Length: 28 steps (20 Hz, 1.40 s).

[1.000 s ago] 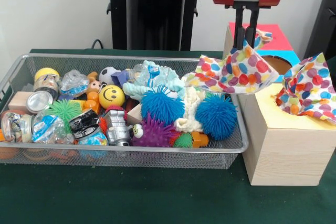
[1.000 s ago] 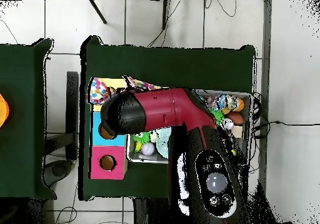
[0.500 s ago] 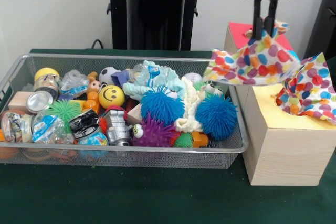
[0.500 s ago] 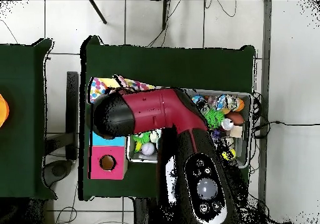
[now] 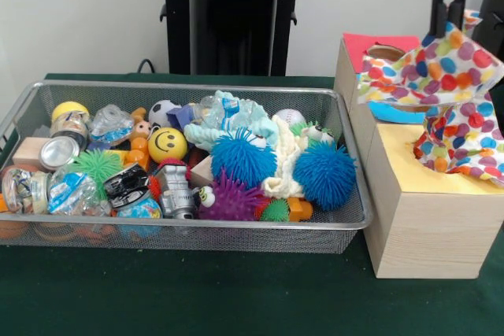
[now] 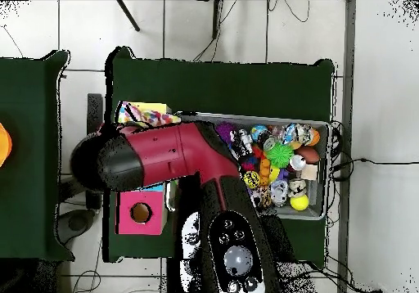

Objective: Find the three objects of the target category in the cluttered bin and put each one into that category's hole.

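I see the black two-finger gripper (image 5: 447, 15) pinched shut on a white polka-dot cloth (image 5: 429, 64), hanging above the pale wooden box (image 5: 417, 230). A second dotted cloth (image 5: 465, 143) sits bunched on the yellow-surround hole (image 5: 409, 164). Silver wire-mesh bin (image 5: 197, 230) beside the box holds the clutter.

The bin (image 5: 346, 222) sits left of the wooden box (image 5: 425, 234).

bin (image 5: 189, 230): shiny wire mesh metal | dotted cloths (image 5: 429, 68): soft fabric | box (image 5: 425, 230): pale matt wood, yellow paper top | table (image 5: 197, 297): matt green felt-ish cloth
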### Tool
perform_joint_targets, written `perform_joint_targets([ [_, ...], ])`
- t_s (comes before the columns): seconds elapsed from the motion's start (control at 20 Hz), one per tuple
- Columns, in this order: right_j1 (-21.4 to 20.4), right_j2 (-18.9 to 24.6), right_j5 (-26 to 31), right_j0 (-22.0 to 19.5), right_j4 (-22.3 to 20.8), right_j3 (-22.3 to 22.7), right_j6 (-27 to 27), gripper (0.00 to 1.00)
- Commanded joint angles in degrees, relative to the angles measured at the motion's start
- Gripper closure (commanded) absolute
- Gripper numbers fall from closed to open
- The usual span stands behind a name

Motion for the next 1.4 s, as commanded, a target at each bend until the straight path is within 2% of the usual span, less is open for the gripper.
perform_joint_targets([
  [0.05,0.50,-0.84,6.94,1.02,0.92,5.40,3.02,1.00],
  [0.75,3.72,-3.82,0.99,3.47,-1.57,7.52,5.05,1.00],
  [1.4,7.58,-6.45,-1.60,7.31,-2.02,5.57,7.30,1.00],
])
